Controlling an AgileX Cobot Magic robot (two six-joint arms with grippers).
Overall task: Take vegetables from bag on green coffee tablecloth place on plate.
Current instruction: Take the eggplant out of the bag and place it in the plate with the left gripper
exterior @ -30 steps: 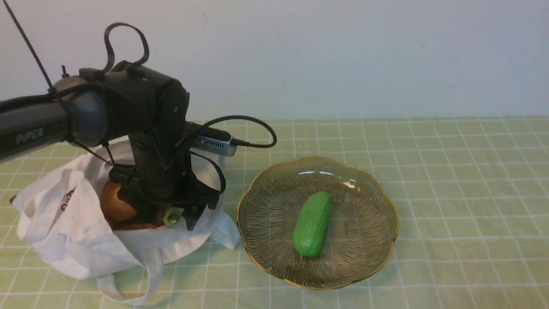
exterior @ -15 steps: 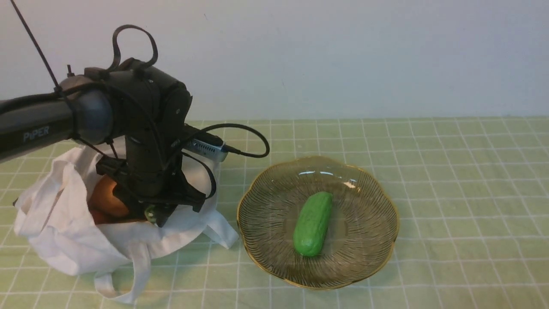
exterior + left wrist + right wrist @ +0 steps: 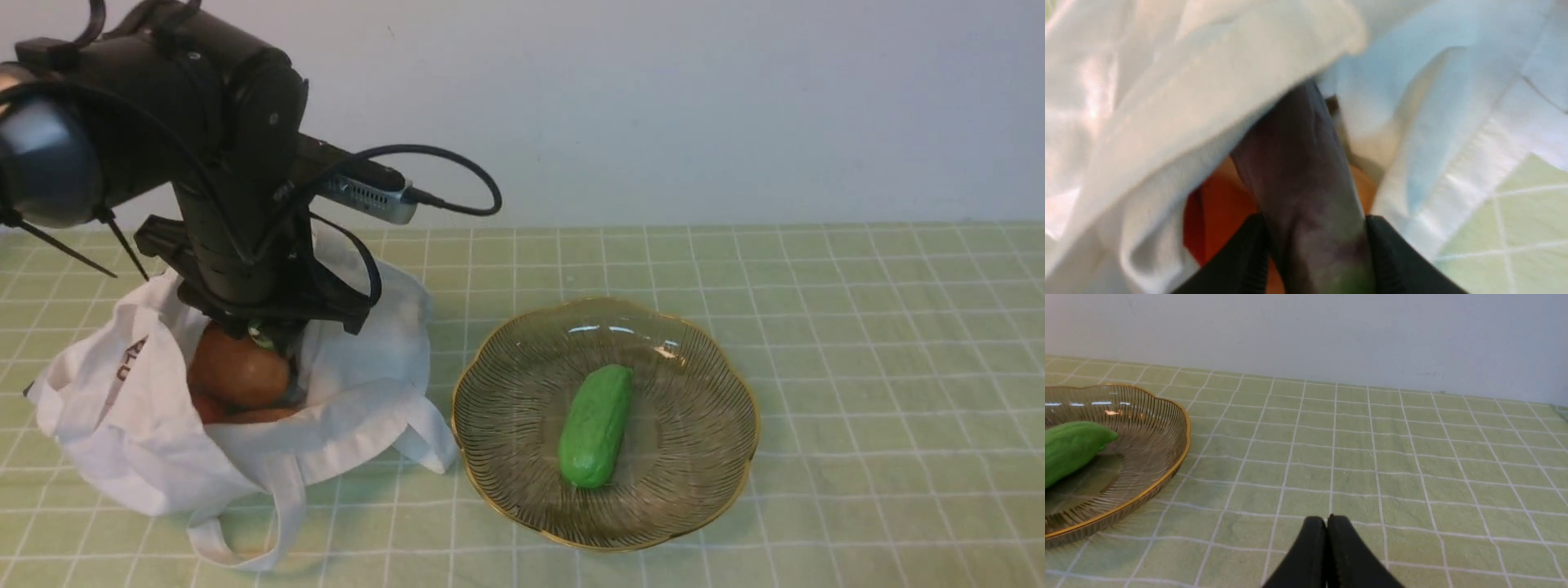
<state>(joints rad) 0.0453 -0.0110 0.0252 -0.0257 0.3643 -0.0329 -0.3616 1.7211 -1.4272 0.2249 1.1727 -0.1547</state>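
A pale green checked tablecloth [image 3: 857, 343] is spread before a plain white wall [image 3: 694, 106]. Compared with half a second ago, the left arm [image 3: 204, 155] has been raised, so that the left gripper [image 3: 1314, 249] is now found at the mouth of the bag [image 3: 114, 441] rather than low inside it, and the brown potato-like vegetable [image 3: 238, 374] is more exposed. The eggplant [image 3: 1298, 171] is pinched between the gripper's two black fingers [image 3: 1241, 261] near its green-tinged end. Its dark purple, faintly wrinkled body reaches away from the gripper under a fold of white cloth, with an orange vegetable [image 3: 1212, 216] beside it. The bag is placed at nine o'clock of the plate [image 3: 727, 392], on which a green vegetable [image 3: 596, 426] is laid. The right gripper [image 3: 1327, 526] is held pressed together over the tablecloth.
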